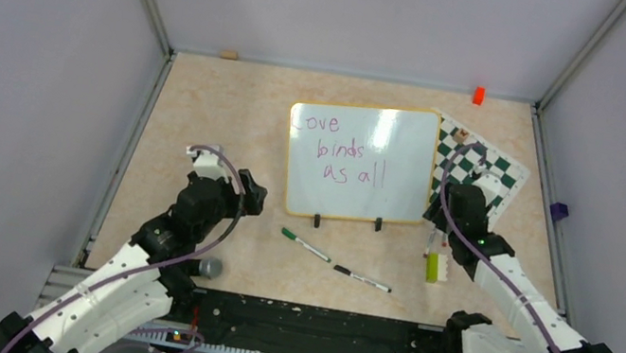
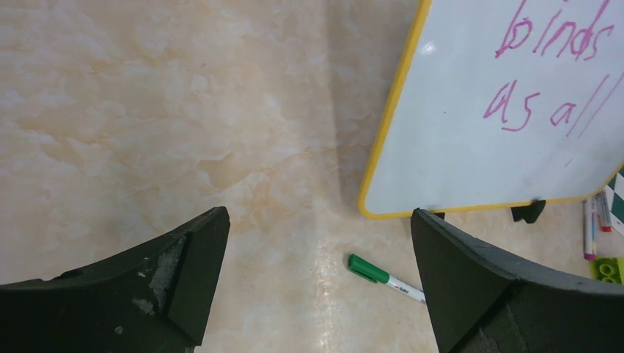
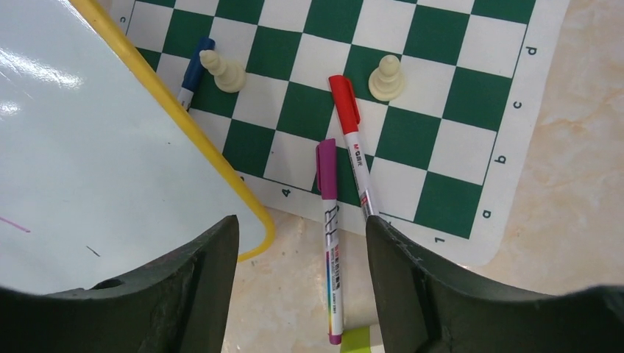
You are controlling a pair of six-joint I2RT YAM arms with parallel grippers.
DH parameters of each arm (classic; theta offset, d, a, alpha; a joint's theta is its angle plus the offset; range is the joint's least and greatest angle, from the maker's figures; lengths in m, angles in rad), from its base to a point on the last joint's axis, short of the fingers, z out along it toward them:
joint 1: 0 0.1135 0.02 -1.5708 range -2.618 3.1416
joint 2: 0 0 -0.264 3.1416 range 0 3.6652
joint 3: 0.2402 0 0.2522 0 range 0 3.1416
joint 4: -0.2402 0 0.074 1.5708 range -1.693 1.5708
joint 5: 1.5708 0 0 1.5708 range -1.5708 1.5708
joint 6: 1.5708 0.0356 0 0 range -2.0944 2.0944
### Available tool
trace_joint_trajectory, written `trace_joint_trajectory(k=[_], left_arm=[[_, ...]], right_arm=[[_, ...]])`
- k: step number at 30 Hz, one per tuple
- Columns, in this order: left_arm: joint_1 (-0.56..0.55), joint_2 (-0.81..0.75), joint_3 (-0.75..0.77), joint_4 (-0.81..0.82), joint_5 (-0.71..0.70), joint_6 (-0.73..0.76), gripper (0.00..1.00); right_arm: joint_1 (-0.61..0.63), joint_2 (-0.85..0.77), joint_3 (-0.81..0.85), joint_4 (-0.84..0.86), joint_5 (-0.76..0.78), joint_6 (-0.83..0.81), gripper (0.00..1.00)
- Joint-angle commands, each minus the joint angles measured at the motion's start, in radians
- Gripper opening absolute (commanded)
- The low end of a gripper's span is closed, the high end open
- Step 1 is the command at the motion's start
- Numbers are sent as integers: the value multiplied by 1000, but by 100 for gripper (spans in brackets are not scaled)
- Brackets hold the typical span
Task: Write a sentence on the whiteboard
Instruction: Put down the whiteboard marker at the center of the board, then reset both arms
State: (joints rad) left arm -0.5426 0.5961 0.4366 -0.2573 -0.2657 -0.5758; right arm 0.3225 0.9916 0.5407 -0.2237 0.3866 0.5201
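The whiteboard (image 1: 360,160) lies ahead and to the right of the left gripper (image 2: 320,243), and just to the left of the right gripper (image 3: 302,235); its long axis runs from side to side across the table (image 2: 147,110), turned slightly, with its two black clip feet (image 1: 317,220) on the near edge facing the arms; the sentence (image 1: 342,153) runs along that long axis in three purple lines, stepping rightward as they descend, and reads upright from the robot's side; the left gripper stands wide open and holds nothing, with bare tabletop below it and open room to its left and ahead; a green marker (image 2: 383,276) lies to its right and slightly nearer the robot, close to its right finger, and a black marker (image 1: 361,279) lies further to its right; the right gripper's jaws are apart and grip nothing; a purple marker (image 3: 329,243) lies flat between them, touching neither, its cap pointing away; the board's yellow near corner sits just ahead of this gripper's left finger; the chess mat (image 3: 412,95) spreads ahead of it, its left side tucked under the board's edge; on the mat lie a red marker (image 3: 352,140), a blue marker (image 3: 193,70) against the frame, and two cream pawns (image 3: 387,77); a lime block (image 1: 433,266) lies just behind the purple marker.
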Motion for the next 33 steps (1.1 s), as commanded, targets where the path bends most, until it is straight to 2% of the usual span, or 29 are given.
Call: trace_joint_trajectory(k=[1,4,7,11,12,13,14,17,20,24,27,29,31,33], left_arm=[[4,9,12,-21,-130,-23,98],[3,26,26,-38,-158,-28,98],[3,26,12,4,-155,29,98],[4,4,-41,126,-249,117,98],[3,-1,-63,172,-272,166,98],[3,-6,-88,227,-291,215,99],[3,-8,-120,299,-313,259,99],[5,16,-216,546,-417,412,99],[14,66,-261,707,-415,592,97],[74,186,-367,996,-386,666,96],[174,322,-362,1081,-292,595,91],[220,406,-335,1126,-245,602,87],[255,479,-333,1237,-211,616,87],[291,546,-315,1300,-201,607,89]], right_arm=[[-20,-29,39,-2,-15,-7,64],[-23,-58,49,-25,18,-13,64],[-23,-111,26,-6,76,-24,64],[-22,-238,-94,180,81,-127,65],[-22,-271,-136,250,74,-161,71],[-22,-289,-169,303,86,-191,87],[-22,-294,-192,344,118,-210,97],[-25,-231,-189,358,258,-209,99],[-29,-158,-191,413,205,-276,99],[-30,-107,-288,655,238,-349,99],[-39,-4,-366,897,319,-367,99],[-46,113,-406,1113,363,-405,99],[-50,188,-406,1232,334,-475,97],[-72,256,-434,1422,267,-550,95]])
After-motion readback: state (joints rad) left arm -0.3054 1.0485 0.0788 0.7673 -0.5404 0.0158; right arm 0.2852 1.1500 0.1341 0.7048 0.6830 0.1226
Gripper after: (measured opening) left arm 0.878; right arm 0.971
